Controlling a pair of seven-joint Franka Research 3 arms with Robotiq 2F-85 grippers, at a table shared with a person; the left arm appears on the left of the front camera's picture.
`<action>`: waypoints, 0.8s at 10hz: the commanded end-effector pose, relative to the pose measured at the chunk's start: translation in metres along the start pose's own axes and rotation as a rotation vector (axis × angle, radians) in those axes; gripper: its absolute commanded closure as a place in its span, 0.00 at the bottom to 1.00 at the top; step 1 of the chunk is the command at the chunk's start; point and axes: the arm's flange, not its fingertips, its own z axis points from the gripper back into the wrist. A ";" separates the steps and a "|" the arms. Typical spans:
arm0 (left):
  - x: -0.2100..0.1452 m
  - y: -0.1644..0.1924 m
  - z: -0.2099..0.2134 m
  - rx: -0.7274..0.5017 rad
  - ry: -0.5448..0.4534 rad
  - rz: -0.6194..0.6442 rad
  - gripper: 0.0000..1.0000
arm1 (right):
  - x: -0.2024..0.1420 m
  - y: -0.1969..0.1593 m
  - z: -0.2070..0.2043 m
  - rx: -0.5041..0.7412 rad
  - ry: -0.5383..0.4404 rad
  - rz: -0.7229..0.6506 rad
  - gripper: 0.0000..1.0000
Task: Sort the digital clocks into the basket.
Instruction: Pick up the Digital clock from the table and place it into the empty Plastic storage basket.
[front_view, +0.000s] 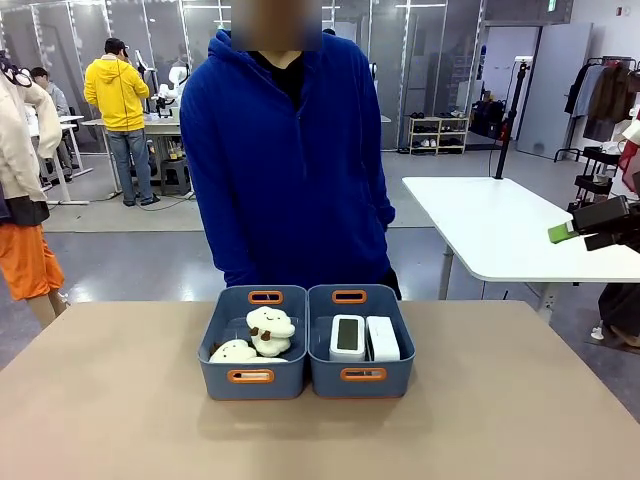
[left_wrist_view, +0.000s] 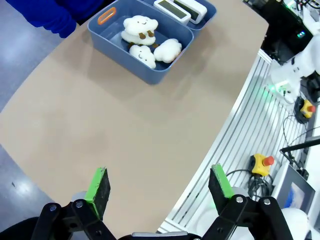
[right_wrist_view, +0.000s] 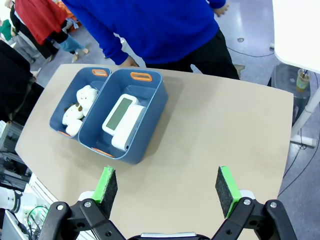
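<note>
- Two blue-grey tubs with orange-rimmed handle slots sit side by side, touching, near the far edge of the tan table (front_view: 120, 420), at about 12 o'clock from the front camera.
- The right-hand basket (front_view: 360, 382) holds both digital clocks lying next to each other: one with its dark screen face up (front_view: 348, 335), the other (front_view: 382, 338) just beside it at 3 o'clock, showing plain white.
- The left-hand tub (front_view: 250, 385) holds cream plush toys with brown feet (front_view: 268, 330).
- A person in a blue hoodie (front_view: 290, 150) stands right behind the tubs at the far edge.
- The near half of the table and both side stretches lie bare; the tubs stand well apart from the left, right and near edges.
- Left gripper (left_wrist_view: 159, 189) hangs above the table's near-left edge, green pads spread wide, nothing between them; the tubs lie at about 12 o'clock in its view.
- Right gripper (right_wrist_view: 168, 189) hovers over bare tabletop, fingers likewise wide apart and empty; the basket lies at about 11 o'clock in its view.
- In the front view a green pad and black finger of the right gripper show at 3 o'clock, off the table's side.
- No writing on the clocks or tubs can be read.
</note>
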 end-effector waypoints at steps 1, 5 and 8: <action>0.005 -0.001 0.003 -0.011 0.012 0.014 0.00 | 0.001 0.002 0.000 -0.015 0.001 -0.017 0.00; 0.005 -0.001 0.003 -0.011 0.012 0.014 0.00 | 0.001 0.002 0.000 -0.015 0.001 -0.017 0.00; 0.005 -0.001 0.003 -0.011 0.012 0.014 0.00 | 0.001 0.002 0.000 -0.015 0.001 -0.017 0.00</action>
